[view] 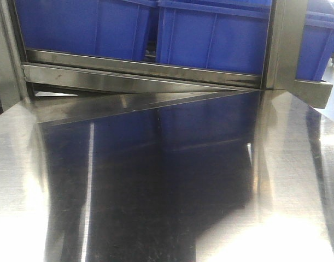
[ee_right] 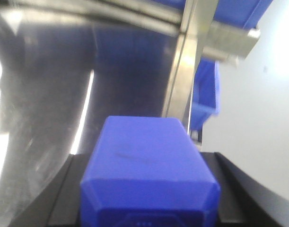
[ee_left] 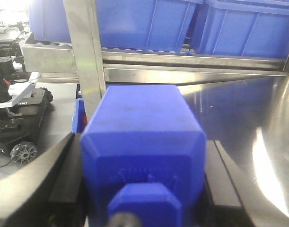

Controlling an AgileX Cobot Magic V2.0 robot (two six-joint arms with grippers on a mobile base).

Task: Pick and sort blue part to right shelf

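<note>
1. The right blue part point(ee_right: 146, 165), a blocky piece with bevelled corners, sits in the right gripper point(ee_right: 145, 153). The dark fingers point(ee_right: 68, 194) press against both its sides. It is held in front of the right shelf point(view: 145, 73), near one of the shelf's upright posts point(ee_right: 182, 80), and has not reached it.
2. The left blue part point(ee_left: 142, 137), of similar shape, is clamped the same way in the left gripper point(ee_left: 142, 142), also in front of the shelf and facing its front bar.
3. The shelf is a brushed-steel rack. Large blue bins point(view: 210, 38) stand on it.
4. A polished steel table point(view: 156, 191) stretches from below the shelf toward the camera.
5. Progress, as a judgement: picking looks done, since each gripper grips a part. Carrying to the shelf and releasing remain. The bins' insides are hidden, so whether anything is already sorted cannot be told.
</note>
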